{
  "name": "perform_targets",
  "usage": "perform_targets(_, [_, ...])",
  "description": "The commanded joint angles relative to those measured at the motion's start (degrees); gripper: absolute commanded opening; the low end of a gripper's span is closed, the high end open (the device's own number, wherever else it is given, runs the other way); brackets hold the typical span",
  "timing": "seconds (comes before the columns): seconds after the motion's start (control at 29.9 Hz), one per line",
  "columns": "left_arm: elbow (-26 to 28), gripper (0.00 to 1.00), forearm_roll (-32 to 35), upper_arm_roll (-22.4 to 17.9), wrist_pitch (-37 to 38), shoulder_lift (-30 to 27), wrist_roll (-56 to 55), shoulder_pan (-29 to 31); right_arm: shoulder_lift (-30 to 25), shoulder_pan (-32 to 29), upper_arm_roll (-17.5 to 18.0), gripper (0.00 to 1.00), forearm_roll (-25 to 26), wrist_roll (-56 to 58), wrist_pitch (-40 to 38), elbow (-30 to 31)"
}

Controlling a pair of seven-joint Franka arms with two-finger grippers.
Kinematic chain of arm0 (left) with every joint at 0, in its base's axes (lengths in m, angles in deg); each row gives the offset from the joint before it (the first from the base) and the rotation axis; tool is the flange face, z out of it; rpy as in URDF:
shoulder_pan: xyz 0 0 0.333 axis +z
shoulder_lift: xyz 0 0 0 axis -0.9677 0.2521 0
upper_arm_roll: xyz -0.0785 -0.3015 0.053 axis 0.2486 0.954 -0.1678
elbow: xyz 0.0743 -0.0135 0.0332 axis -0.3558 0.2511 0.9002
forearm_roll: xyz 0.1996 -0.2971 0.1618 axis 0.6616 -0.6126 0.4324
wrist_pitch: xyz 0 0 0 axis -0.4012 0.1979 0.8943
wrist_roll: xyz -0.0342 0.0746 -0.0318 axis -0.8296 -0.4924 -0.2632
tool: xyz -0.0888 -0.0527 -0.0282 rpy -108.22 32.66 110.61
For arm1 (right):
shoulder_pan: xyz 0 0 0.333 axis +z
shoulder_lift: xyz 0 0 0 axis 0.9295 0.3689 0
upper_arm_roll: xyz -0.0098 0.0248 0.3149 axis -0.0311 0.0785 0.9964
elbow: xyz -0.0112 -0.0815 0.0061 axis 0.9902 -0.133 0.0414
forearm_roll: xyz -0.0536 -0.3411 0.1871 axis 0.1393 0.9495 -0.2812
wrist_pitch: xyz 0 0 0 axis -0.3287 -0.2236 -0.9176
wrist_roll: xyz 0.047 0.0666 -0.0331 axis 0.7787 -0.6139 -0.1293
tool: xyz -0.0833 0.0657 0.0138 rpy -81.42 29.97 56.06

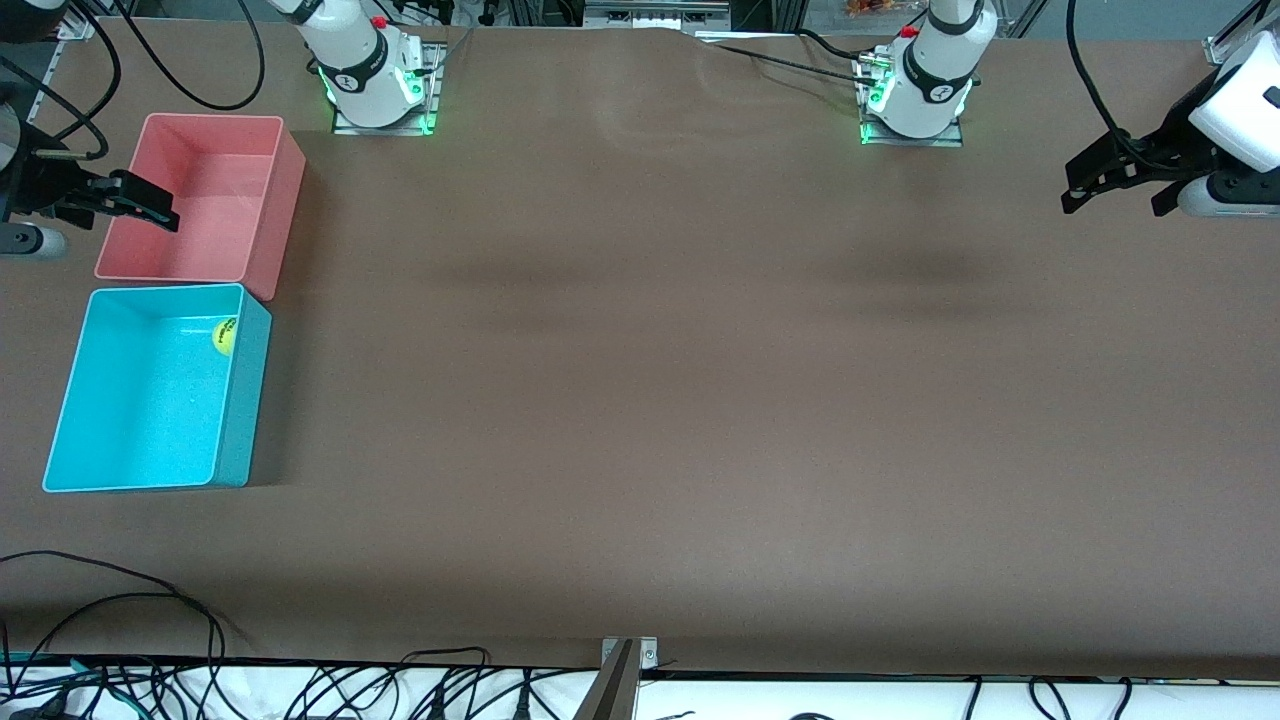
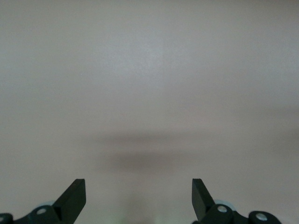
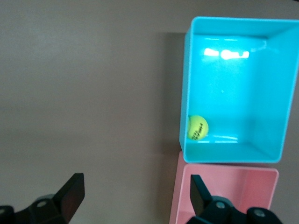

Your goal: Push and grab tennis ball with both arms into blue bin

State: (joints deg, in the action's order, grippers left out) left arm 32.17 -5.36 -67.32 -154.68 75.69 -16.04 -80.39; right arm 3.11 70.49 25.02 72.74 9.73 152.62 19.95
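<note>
The tennis ball point(image 1: 224, 336) is seen lying inside the blue bin point(image 1: 70, 398), in the corner next to the pink-red bin point(image 1: 277, 205), at the left of the front frame; in the right wrist view the ball point(image 3: 197, 127) rests against the bin's wall point(image 3: 183, 93). The placing step is therefore judged done, and only a retreat of the arms appears to be left. The right gripper point(image 1: 135, 202) is held at the far left edge of the front frame, over the pink-red bin's outer wall, its fingers spread wide and empty. The left gripper point(image 1: 1115, 180) is parked at the upper right of that frame, above bare brown table point(image 1: 640, 400), also wide open with nothing between its fingers point(image 2: 74, 198). No further grasp is judged to be called for; any next move would only need both arms drawn clear without the bins being touched.
</note>
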Motion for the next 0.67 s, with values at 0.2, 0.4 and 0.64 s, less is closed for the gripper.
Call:
perform_targets(0.2, [-1.8, 1.00, -1.3, 0.1, 1.5, 0.6, -0.3, 0.6, 0.9, -1.0, 0.9, 1.00, -1.3, -0.6, -0.2, -1.7])
perform_targets(0.4, [-1.7, 1.00, -1.3, 0.2, 1.5, 0.5, -0.3, 0.6, 1.4, -1.2, 0.8, 1.00, -1.9, -0.6, -0.2, -1.8])
perform_targets(0.64, [-1.7, 1.00, -1.3, 0.1, 1.5, 0.6, -0.3, 0.6, 1.5, -1.2, 0.8, 1.00, -1.9, -0.7, -0.2, -1.8])
